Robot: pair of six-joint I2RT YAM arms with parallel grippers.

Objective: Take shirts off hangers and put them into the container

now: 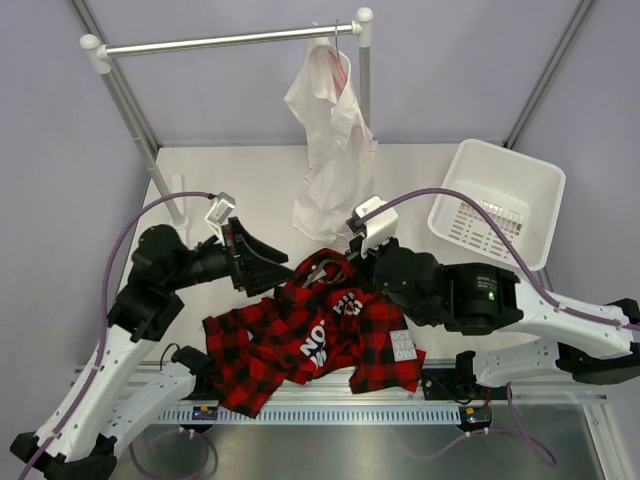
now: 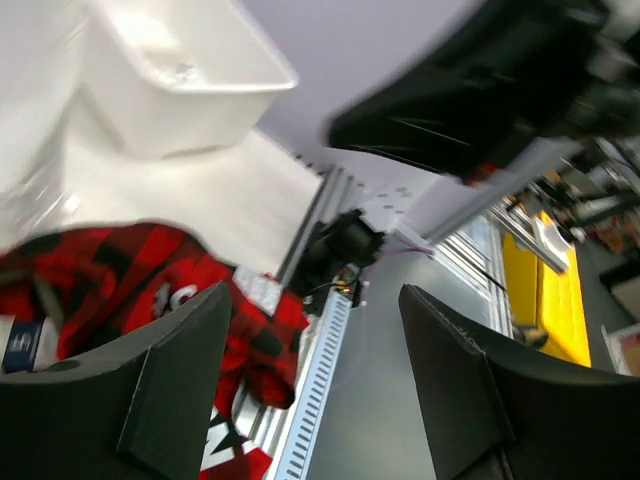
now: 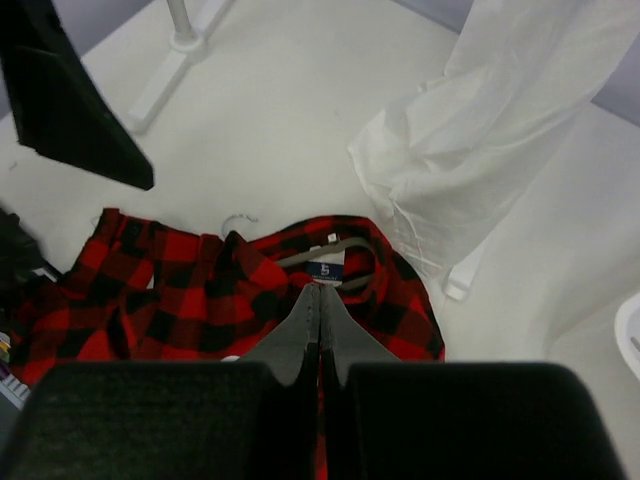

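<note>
The red-and-black plaid shirt (image 1: 300,335) lies crumpled on the table between the arms, also seen as the plaid shirt (image 3: 190,300) and plaid shirt (image 2: 110,265). A grey-brown hanger (image 3: 345,250) still sits inside its collar. My right gripper (image 3: 318,292) is shut, its tips high above the table; no cloth shows between them. My left gripper (image 2: 315,385) is open and empty, raised beside the shirt's left edge. The white shirt (image 1: 330,140) hangs on a pink hanger (image 1: 341,62) from the rail. The white container (image 1: 497,200) stands at the right.
The silver rail (image 1: 230,40) with white knobs spans the back; its foot (image 3: 180,42) rests on the table. The left finger (image 3: 70,100) reaches into the right wrist view. The slotted metal table edge (image 1: 330,412) runs along the front.
</note>
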